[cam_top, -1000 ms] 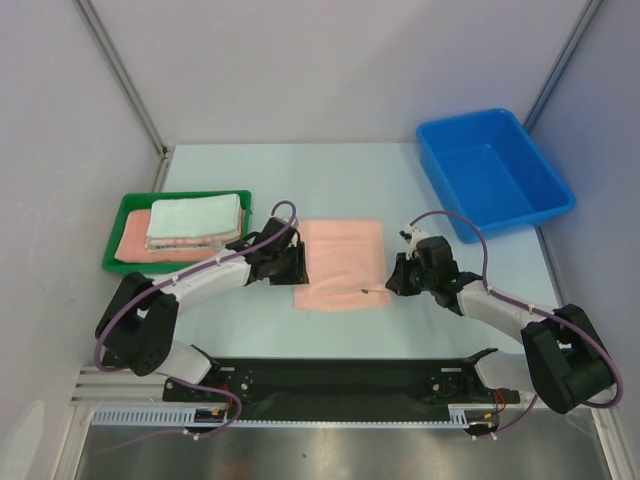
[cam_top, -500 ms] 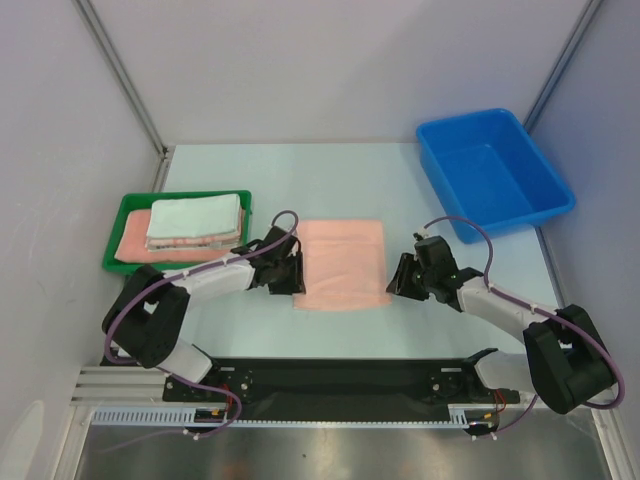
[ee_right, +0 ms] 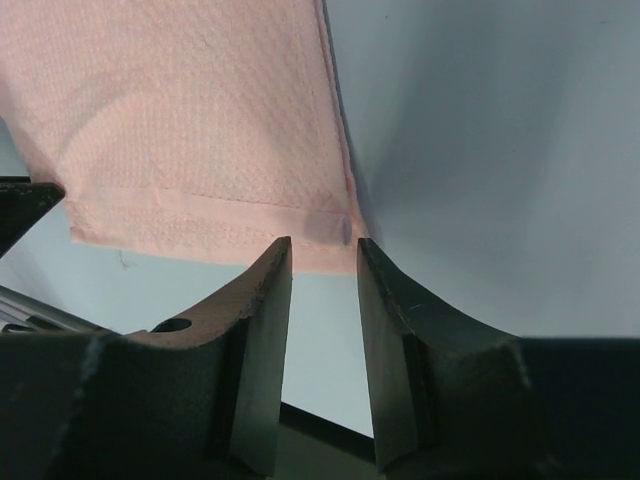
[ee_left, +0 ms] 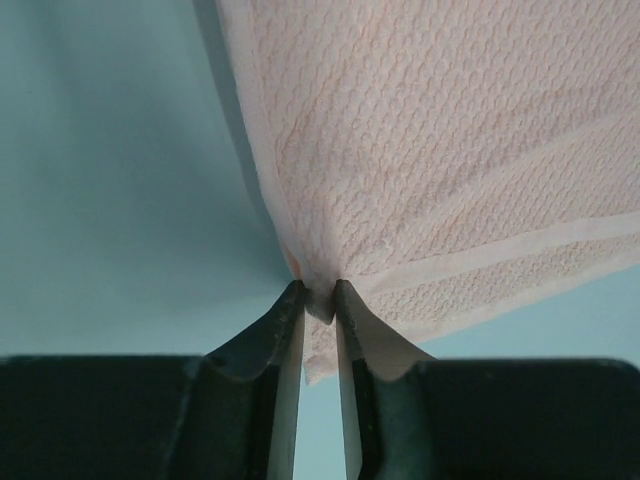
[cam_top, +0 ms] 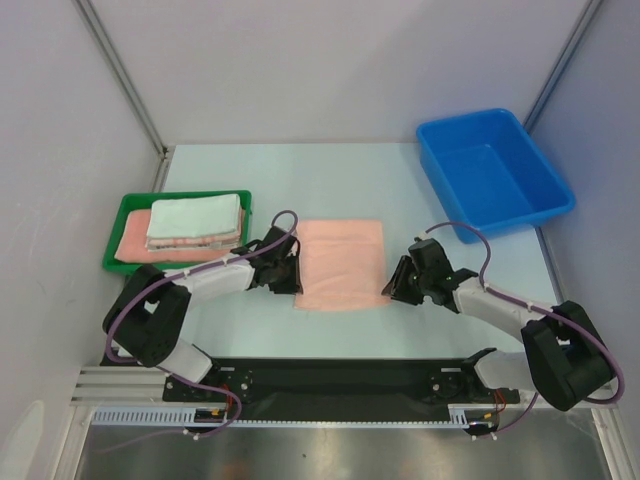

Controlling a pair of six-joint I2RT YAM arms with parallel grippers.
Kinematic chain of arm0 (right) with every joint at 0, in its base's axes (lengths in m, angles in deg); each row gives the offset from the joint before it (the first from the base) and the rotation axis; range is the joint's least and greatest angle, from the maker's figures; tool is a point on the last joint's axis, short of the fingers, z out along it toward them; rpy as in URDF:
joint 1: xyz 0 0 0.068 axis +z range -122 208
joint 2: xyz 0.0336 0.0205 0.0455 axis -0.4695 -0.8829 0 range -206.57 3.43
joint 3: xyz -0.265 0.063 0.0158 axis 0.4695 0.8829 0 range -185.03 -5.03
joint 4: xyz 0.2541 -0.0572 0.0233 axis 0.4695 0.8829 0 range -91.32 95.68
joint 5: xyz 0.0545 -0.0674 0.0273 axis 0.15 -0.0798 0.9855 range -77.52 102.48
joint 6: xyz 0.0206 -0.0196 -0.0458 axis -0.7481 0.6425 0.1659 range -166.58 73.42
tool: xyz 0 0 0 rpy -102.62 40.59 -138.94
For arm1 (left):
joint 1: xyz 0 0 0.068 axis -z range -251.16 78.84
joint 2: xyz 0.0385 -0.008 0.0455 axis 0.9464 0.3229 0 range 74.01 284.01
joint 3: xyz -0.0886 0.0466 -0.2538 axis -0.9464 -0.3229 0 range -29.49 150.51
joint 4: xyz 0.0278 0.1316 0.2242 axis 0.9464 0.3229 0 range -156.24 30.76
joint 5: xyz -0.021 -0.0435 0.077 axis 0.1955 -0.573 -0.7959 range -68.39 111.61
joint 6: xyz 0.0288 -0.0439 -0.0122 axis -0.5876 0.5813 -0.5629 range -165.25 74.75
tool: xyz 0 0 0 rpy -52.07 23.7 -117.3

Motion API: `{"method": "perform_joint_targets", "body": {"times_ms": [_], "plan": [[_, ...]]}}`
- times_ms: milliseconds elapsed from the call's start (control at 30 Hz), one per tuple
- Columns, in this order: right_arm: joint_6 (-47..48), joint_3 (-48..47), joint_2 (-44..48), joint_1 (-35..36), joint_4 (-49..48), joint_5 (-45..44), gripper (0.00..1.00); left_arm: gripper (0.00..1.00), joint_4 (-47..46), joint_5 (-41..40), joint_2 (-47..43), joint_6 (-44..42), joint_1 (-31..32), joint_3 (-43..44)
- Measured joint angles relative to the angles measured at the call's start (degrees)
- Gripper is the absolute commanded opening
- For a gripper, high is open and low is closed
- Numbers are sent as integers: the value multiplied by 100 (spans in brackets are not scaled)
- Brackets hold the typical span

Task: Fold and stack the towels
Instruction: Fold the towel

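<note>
on the table we count one blue bin and one green tray. the tray already carries a folded stack, a pale towel over a salmon towel; any layers between we cannot count. one pink towel lies flat mid-table, its folding unfinished, we judge. our left gripper pinches its near left corner; the right gripper stands spread just at the near right corner.

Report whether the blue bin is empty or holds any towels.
Empty. In the top view the blue bin shows only its bare blue floor and walls; no towel lies inside.
</note>
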State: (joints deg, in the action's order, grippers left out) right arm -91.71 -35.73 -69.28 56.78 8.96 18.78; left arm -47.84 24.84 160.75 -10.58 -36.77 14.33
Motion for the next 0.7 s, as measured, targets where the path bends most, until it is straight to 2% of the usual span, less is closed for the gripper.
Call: {"method": "perform_joint_targets", "body": {"times_ms": [200, 333, 367, 467, 500, 700], "plan": [[-188, 0, -61, 74, 17, -140, 33, 6, 4, 15, 42, 13, -7, 2], [-278, 0, -114, 90, 22, -240, 28, 3, 55, 15, 42, 28, -7, 37], [-291, 0, -116, 98, 17, -260, 27, 4, 87, 15, 42, 26, -7, 63], [-313, 0, -127, 127, 4, -293, 28, 16, 155, 15, 44, 22, -7, 111], [-326, 0, -133, 129, 0, -297, 28, 28, 177, 15, 44, 20, -7, 129], [-439, 0, -175, 188, -81, -308, 30, 28, 282, 15, 50, 26, -7, 181]]}}
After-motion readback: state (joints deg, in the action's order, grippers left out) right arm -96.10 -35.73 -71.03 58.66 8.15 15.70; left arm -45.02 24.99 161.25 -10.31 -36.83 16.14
